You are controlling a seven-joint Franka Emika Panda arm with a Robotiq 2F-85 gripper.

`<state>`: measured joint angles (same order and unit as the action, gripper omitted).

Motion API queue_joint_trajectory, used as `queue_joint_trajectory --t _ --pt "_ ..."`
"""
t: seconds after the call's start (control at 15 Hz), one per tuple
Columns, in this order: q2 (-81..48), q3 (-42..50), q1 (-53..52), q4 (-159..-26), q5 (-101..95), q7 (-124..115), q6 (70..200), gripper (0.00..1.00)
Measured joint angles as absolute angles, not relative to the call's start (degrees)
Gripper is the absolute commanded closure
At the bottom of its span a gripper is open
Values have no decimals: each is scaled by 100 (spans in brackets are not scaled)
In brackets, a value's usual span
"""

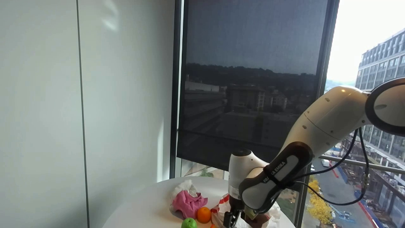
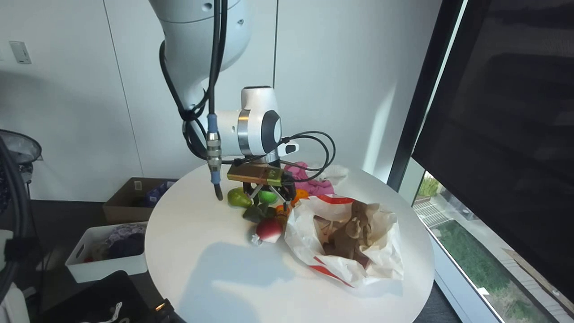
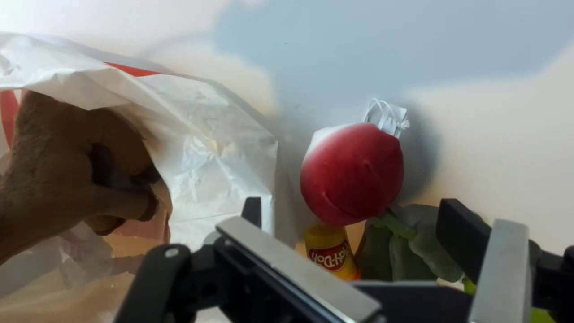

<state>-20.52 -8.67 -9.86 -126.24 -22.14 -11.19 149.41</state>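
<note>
My gripper (image 3: 358, 220) stands open above the table, its black fingertips wide apart with nothing held between them. Below it in the wrist view lie a red and white plush vegetable (image 3: 352, 175), a yellow Play-Doh container (image 3: 329, 251) and a dark green plush vegetable (image 3: 403, 242), close together. To the left of these is a white bag (image 3: 215, 179) with red stripes, its mouth open. A brown plush toy (image 2: 352, 233) rests inside the bag. A green pear (image 2: 238, 198), a green apple (image 1: 189, 223) and an orange (image 1: 204, 215) sit behind the gripper.
The round white table (image 2: 188, 260) carries all of this. Pink cloth (image 1: 190, 202) and white cloth (image 1: 186, 186) lie at its far side. A cardboard box (image 2: 123, 206) and a white bin (image 2: 107, 271) stand on the floor. Windows border the table, with cables hanging from the arm.
</note>
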Motion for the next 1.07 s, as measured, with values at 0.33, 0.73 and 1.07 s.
queue_joint_trajectory --t 0.33,0.73,1.07 --pt "-2167 -886 -1394 -12505 -2029 -936 15026 0" --pt "-2231 -885 -1509 -12449 -2029 -674 15012 0" --pt "-2399 -743 -1679 -12510 -2089 -745 15414 0"
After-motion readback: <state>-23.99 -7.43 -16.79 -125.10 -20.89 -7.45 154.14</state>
